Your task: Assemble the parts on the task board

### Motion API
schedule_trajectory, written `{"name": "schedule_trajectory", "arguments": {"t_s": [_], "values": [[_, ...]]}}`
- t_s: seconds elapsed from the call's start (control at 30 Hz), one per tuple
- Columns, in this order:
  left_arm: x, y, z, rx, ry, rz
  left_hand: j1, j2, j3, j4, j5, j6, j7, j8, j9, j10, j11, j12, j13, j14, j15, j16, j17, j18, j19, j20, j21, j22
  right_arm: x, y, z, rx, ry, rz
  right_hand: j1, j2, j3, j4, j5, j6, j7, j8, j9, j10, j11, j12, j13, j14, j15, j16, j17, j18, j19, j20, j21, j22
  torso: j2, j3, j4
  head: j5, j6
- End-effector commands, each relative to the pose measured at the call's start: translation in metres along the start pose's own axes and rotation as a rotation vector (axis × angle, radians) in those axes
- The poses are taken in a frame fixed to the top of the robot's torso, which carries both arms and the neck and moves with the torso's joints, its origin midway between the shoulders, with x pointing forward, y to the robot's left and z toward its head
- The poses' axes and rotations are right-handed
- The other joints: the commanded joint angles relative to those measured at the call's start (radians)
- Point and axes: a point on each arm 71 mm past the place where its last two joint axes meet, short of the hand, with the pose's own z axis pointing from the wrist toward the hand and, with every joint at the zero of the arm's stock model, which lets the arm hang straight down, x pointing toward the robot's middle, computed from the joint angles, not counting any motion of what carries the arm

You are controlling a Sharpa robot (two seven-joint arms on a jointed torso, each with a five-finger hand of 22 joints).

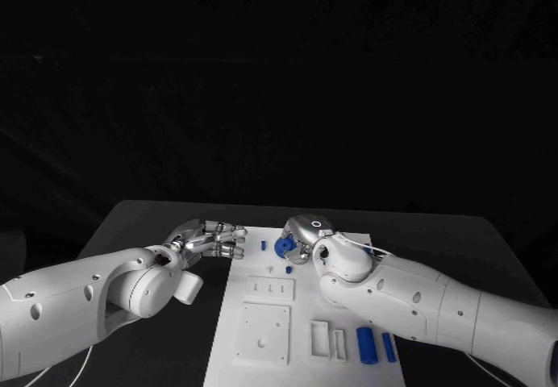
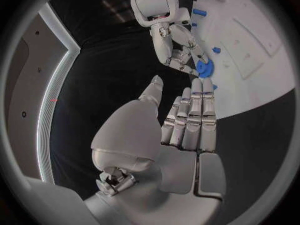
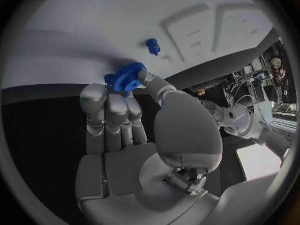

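Note:
The white task board lies in the middle of the black table. At its far edge my right hand pinches a blue gear between thumb and fingertips, low over the board. The right wrist view shows the blue gear at the fingertips of my right hand, and a small blue peg standing on the task board just beyond. My left hand hovers by the board's far left corner, fingers straight and holding nothing. In the left wrist view my left hand faces the right hand and the gear.
Two blue cylinders lie side by side on the board's near right part, beside white slotted blocks. A small blue piece sits at the far edge and another blue peg just in front of the gear. Bare black table flanks the board.

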Motion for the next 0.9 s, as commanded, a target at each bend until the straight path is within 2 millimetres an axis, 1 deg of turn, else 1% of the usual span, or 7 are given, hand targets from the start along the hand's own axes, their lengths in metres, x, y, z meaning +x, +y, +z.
{"name": "schedule_trajectory", "arguments": {"t_s": [0.03,0.5,0.6,0.73,0.8,0.83,0.9], "values": [[0.0016,-0.001,0.0003,0.006,0.008,0.001,0.006,-0.006,0.004,-0.002,-0.001,-0.005,0.003,-0.002,-0.001,-0.005,-0.002,-0.004,0.001,-0.004,0.003,-0.006,-0.001,-0.014,-0.007,0.003,0.003,-0.001,0.0006,-0.0008,0.0002,0.016,0.004,-0.023,0.006,0.003,0.004,0.004,-0.005,0.016,0.004,0.004,0.001,0.0,-0.004,-0.006,-0.002,-0.002,-0.006,-0.005,-0.002,0.011,0.057,-0.006,-0.005,-0.002,0.0,-0.0004,-0.0001,-0.001,-0.001],[0.0009,-0.0008,0.0,0.005,0.007,0.002,0.006,-0.006,0.004,-0.002,-0.001,-0.005,0.003,-0.002,-0.001,-0.005,-0.002,-0.004,0.001,-0.004,0.003,-0.006,-0.001,-0.014,-0.007,0.003,0.003,-0.001,0.002,-0.002,0.0,0.021,0.022,-0.007,0.006,-0.001,-0.002,0.006,-0.017,0.01,0.005,0.004,0.001,-0.003,-0.003,-0.011,-0.006,-0.002,-0.006,-0.008,-0.003,0.011,0.056,-0.006,-0.009,-0.005,0.0,-0.0008,0.0003,-0.002,-0.004],[0.0008,-0.0008,0.0,0.005,0.007,0.002,0.006,-0.006,0.004,-0.002,-0.001,-0.005,0.003,-0.002,-0.001,-0.005,-0.002,-0.004,0.001,-0.004,0.003,-0.006,-0.001,-0.014,-0.007,0.003,0.003,-0.001,0.0025,-0.0016,0.0001,0.017,0.028,0.004,0.002,-0.012,-0.015,0.012,-0.035,-0.047,0.018,0.004,-0.001,-0.004,0.004,-0.014,-0.009,-0.002,-0.002,-0.011,-0.005,0.013,0.056,-0.003,-0.012,-0.007,0.0,-0.0012,-0.0006,-0.003,-0.003],[0.0009,-0.0008,0.0002,0.004,0.008,0.002,0.006,-0.006,0.004,-0.002,-0.001,-0.005,0.003,-0.002,-0.001,-0.005,-0.002,-0.004,0.001,-0.004,0.003,-0.006,-0.001,-0.014,-0.007,0.003,0.003,-0.001,0.0031,-0.0017,0.0003,0.014,0.033,0.019,0.003,-0.016,-0.075,0.04,-0.037,-0.137,0.015,0.003,-0.002,-0.004,-0.006,-0.018,-0.014,-0.001,-0.006,-0.012,-0.005,0.017,0.056,-0.003,-0.014,-0.011,-0.001,-0.001,0.0001,-0.002,-0.002],[0.0008,-0.0008,0.0003,0.004,0.007,0.002,0.006,-0.006,0.004,-0.002,-0.001,-0.005,0.003,-0.002,-0.001,-0.005,-0.002,-0.004,0.001,-0.004,0.003,-0.006,-0.001,-0.014,-0.007,0.003,0.003,-0.001,0.0033,-0.0022,0.0004,0.014,0.036,0.027,-0.018,-0.015,-0.084,0.065,0.004,-0.16,0.004,0.002,-0.002,-0.004,-0.021,-0.021,-0.016,-0.001,-0.016,-0.012,-0.005,0.013,0.057,-0.01,-0.013,-0.011,-0.001,-0.0009,0.0004,-0.002,-0.002],[0.0006,-0.0008,0.0003,0.005,0.007,0.002,0.006,-0.006,0.004,-0.002,-0.001,-0.005,0.003,-0.002,-0.001,-0.005,-0.002,-0.004,0.001,-0.004,0.003,-0.006,-0.001,-0.014,-0.007,0.003,0.003,-0.001,0.0035,-0.0027,0.0004,0.015,0.037,0.03,-0.025,-0.017,-0.09,0.073,0.008,-0.166,0.007,0.002,-0.003,-0.004,-0.018,-0.021,-0.016,-0.001,-0.015,-0.014,-0.005,0.01,0.057,-0.012,-0.013,-0.012,-0.001,-0.0009,0.0003,-0.003,-0.003],[0.0003,-0.0008,0.0003,0.005,0.006,0.003,0.006,-0.006,0.004,-0.002,-0.001,-0.006,0.003,-0.002,-0.001,-0.005,-0.002,-0.004,0.001,-0.004,0.003,-0.006,-0.001,-0.014,-0.007,0.003,0.003,-0.001,0.0037,-0.0039,0.0003,0.016,0.04,0.043,-0.042,-0.018,-0.108,0.118,0.013,-0.179,0.006,0.001,-0.003,-0.004,-0.017,-0.024,-0.017,0.0,-0.015,-0.015,-0.005,0.007,0.057,-0.013,-0.013,-0.014,-0.001,-0.0009,0.0,-0.003,-0.005]]}}
